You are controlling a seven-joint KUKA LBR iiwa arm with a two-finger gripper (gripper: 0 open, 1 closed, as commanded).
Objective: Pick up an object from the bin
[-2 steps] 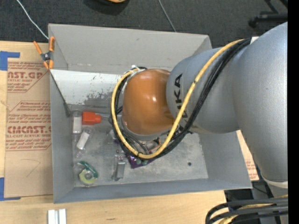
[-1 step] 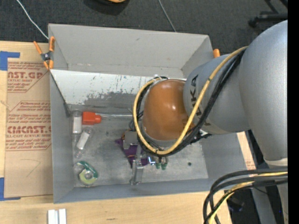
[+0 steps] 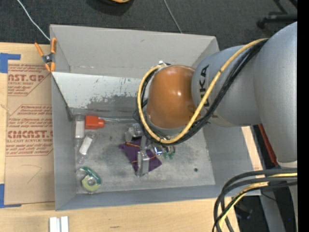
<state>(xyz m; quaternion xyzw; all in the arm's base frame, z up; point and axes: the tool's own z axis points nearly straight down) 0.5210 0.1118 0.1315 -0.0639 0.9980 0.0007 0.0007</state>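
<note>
My gripper (image 3: 142, 164) reaches down into the middle of the bin, its metal fingers right over a crumpled purple piece (image 3: 131, 151) that lies on the floor there. The fingertips touch or nearly touch this purple thing; whether it sits between them I cannot tell. A small green item (image 3: 169, 153) pokes out beside the gripper on its right. Further left lies an orange-red cap (image 3: 94, 123) on a thin clear stem.
Along the bin's left wall lie two small clear bottles (image 3: 79, 129) (image 3: 86, 145). A green and clear tape dispenser (image 3: 90, 180) lies in the front left corner. The arm with its orange dome and yellow cables covers the bin's right back part.
</note>
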